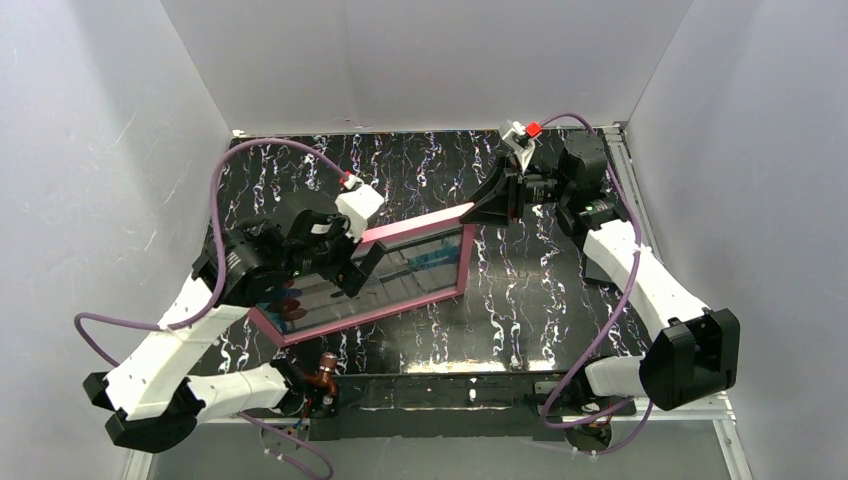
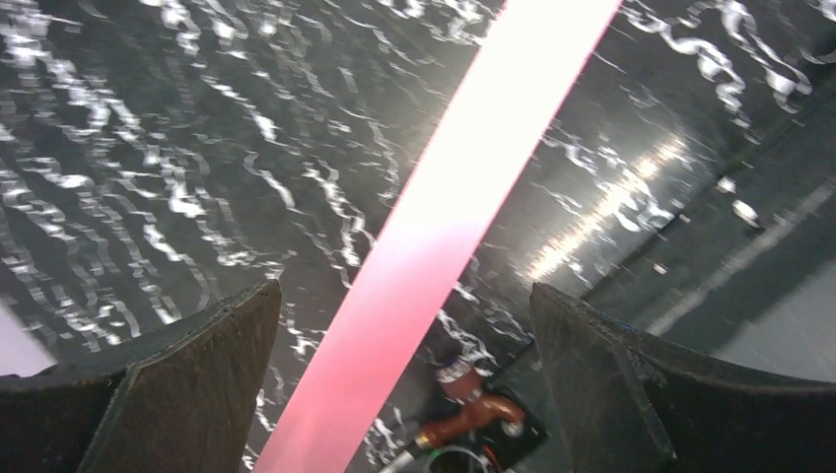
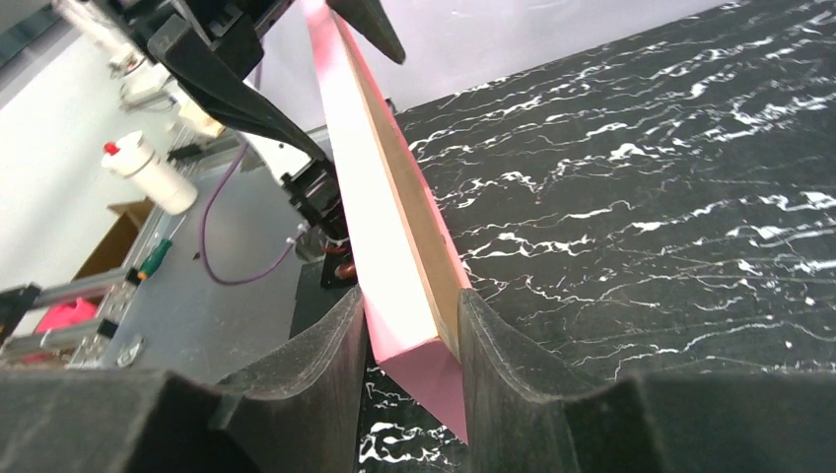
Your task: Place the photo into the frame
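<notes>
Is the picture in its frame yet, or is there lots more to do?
Nearly done, I think. Teal and red bits of the photo show through the frame. In hand: the right gripper pinches one corner, while the left gripper hangs open either side of the frame's edge. Left: probably just setting it down and letting go.

Frame (image 1: 372, 315) sits tilted across the bench (image 1: 545, 290) left of centre, its far-right corner pinched in the right hand (image 3: 409, 310). The left hand (image 2: 404, 296) straddles its far-left rim, fingers spread with a gap either side, so the middle and left are blocked. Free lanes: the far strip of bench behind the frame up to the back wall (image 1: 420, 60), and the right-centre stretch between frame and right arm (image 1: 640, 270). Left wall (image 1: 90, 150) and right wall (image 1: 760, 120) hem the sides; a copper fitting (image 1: 325, 372) stands at the near edge, near the frame's near corner.
</notes>
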Tool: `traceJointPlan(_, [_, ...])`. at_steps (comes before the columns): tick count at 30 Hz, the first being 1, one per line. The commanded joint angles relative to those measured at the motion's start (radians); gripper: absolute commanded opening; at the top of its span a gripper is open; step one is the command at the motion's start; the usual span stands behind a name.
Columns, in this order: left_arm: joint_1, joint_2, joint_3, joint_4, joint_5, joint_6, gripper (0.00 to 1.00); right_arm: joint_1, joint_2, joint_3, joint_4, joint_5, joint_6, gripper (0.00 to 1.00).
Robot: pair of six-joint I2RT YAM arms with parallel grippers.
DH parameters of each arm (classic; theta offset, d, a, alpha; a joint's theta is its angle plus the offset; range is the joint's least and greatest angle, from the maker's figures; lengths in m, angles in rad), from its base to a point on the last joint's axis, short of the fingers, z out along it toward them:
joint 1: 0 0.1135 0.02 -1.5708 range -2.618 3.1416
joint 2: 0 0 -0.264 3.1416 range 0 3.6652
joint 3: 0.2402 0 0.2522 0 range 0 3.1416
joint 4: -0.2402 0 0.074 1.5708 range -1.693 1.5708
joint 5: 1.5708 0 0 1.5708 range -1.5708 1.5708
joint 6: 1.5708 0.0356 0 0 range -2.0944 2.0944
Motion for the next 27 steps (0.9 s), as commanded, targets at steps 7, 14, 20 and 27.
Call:
traceJointPlan(7, [0.005,-0.206,-0.187,0.273,-0.408,0.086,0.98,0.002,-0.045,0.003,-0.199,0.349,0.025,0.01])
traceJointPlan(14, [0.005,-0.355,-0.338,0.551,-0.489,0.145,0.98,-0.012,-0.028,-0.034,-0.251,0.499,0.062,0.01])
traceJointPlan(20, [0.005,-0.397,-0.38,0.614,-0.497,0.19,0.98,-0.053,0.012,-0.042,-0.307,0.602,0.113,0.01])
traceJointPlan(27, [0.005,-0.402,-0.405,0.459,-0.473,0.059,0.98,-0.159,0.02,-0.127,-0.287,0.648,0.217,0.01])
